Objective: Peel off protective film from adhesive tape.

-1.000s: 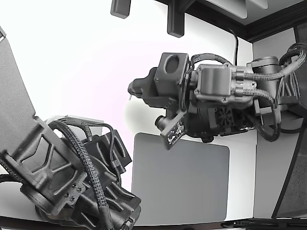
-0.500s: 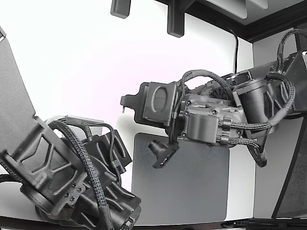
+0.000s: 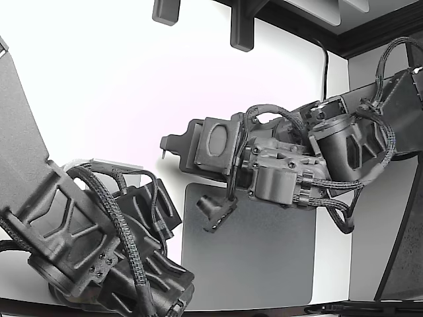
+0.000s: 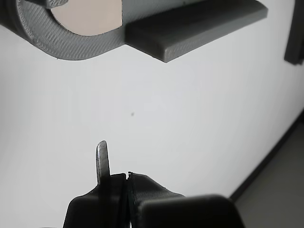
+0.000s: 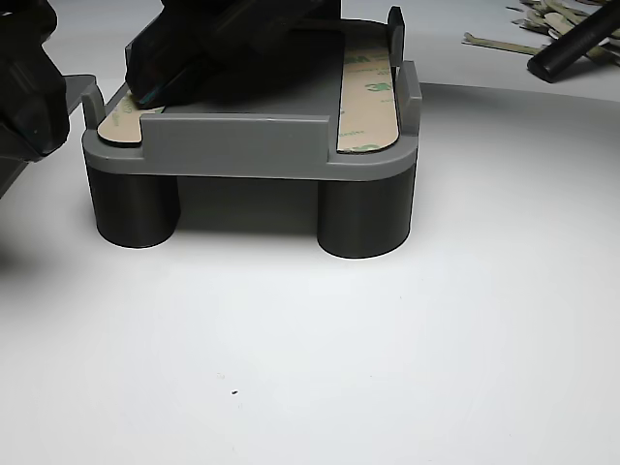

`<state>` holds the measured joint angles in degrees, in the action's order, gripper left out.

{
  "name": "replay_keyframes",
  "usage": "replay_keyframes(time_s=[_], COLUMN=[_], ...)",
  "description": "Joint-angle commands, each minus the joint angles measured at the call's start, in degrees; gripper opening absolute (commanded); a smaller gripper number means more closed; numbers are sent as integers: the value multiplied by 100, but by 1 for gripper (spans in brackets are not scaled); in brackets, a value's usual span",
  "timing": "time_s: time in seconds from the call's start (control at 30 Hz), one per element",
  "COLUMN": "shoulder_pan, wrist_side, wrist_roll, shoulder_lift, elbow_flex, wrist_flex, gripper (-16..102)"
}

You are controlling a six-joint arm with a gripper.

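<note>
A grey fixture (image 5: 252, 145) on round legs carries two tan strips of adhesive tape with film on them, one along its right rail (image 5: 368, 97) and one at its left end (image 5: 118, 122). A dark part of the second arm (image 5: 223, 39) lies across the fixture's top. My gripper (image 3: 165, 146) reaches toward the exterior view's left, above the table. In the wrist view my gripper (image 4: 115, 161) has its thin jaws pressed together with nothing visible between them, well short of the fixture's rounded end (image 4: 71, 40) and its tan tape (image 4: 85, 12).
A grey mat (image 3: 264, 264) lies under my arm. The second arm (image 3: 86, 238) fills the exterior view's lower left. Several peeled film strips (image 5: 528, 24) and a black rod (image 5: 576, 44) lie behind the fixture on the white table (image 5: 387, 368).
My arm has swung toward the exterior view's left and turned over at the wrist. The gripper tip sits lower and further left than before. The second arm has not moved.
</note>
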<state>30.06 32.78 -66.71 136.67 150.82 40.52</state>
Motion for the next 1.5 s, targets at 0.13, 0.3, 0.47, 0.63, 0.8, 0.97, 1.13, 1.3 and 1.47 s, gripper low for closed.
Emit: replay_keyframes(time_s=[0.13, 0.3, 0.47, 0.63, 0.8, 0.97, 1.13, 1.3, 1.47], shoulder_pan=[88, 132, 132, 132, 132, 132, 132, 132, 141], wrist_side=[132, 70, 53, 35, 9, 0, -44, -70, -88], wrist_roll=[-26, -105, -202, -167, 0, 132, 114, 167, 316], shoulder_lift=[-26, 88, 26, -26, -334, -694, -738, -861, -1072], elbow_flex=[-70, 229, 229, 229, 35, -281, -308, -413, -624], wrist_flex=[-290, -659, -861, -967, -896, -677, -738, -721, -466], gripper=[-11, -11, -11, -11, -11, -11, -11, -11, -11])
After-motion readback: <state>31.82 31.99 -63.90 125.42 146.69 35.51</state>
